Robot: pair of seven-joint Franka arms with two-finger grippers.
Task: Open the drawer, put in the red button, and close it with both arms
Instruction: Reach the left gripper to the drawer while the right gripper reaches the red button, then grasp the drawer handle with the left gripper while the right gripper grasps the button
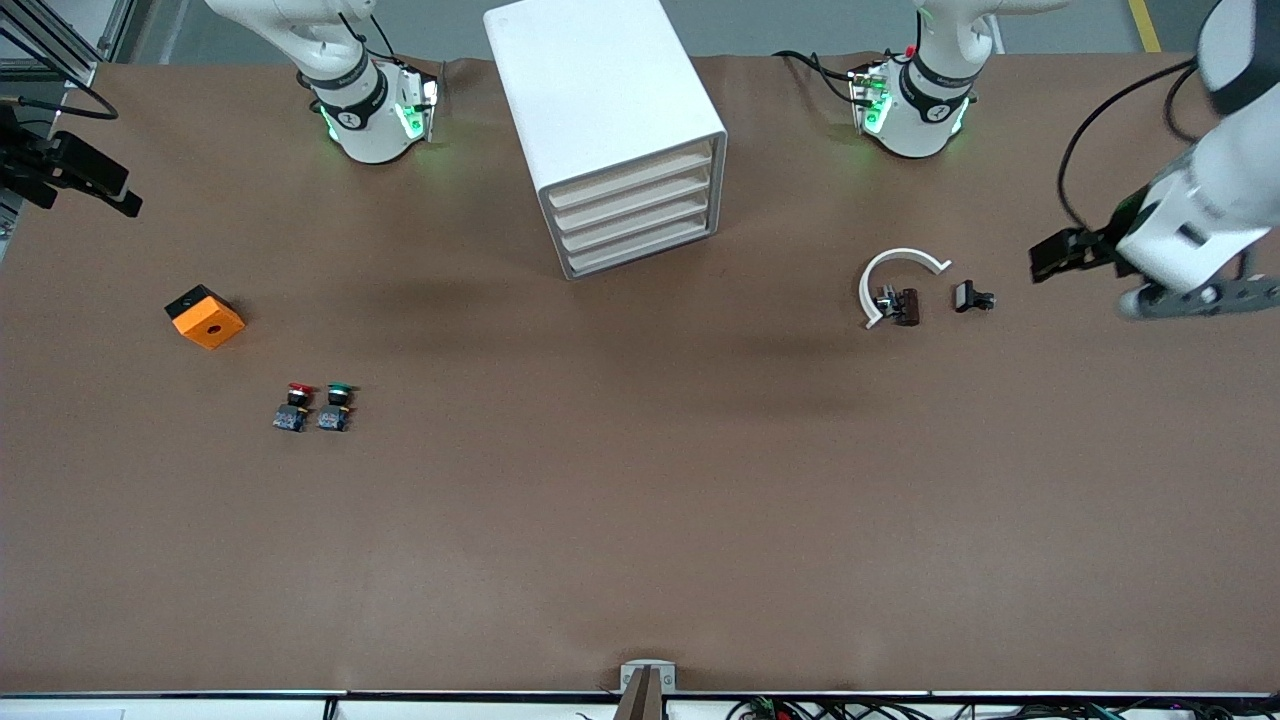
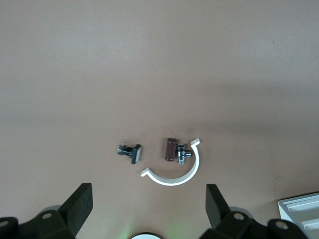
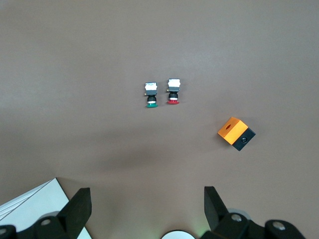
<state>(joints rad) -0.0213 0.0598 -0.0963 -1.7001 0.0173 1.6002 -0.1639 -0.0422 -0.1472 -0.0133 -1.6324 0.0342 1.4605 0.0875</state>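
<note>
The red button [image 1: 297, 405] stands on the bench [image 1: 640, 520] touching nothing, just beside the green button [image 1: 337, 405], with the orange block [image 1: 205, 316] near toward my right arm's end. The drawer cabinet [image 1: 610, 130] is shut. My left gripper [image 2: 149, 209] and right gripper [image 3: 147, 206] gape wide, empty, over bare bench.

Robotics lab or test bench. Two white arm bases [image 1: 375, 105] [image 1: 915, 105] with green status lights at top of frame, bolted to brown-covered table [image 1: 640, 520]. Aluminium framing [image 1: 50, 40] upper left, cable bundles [image 1: 800, 708] along bottom edge, grey floor with yellow line [image 1: 1143, 22] upper right.
</note>
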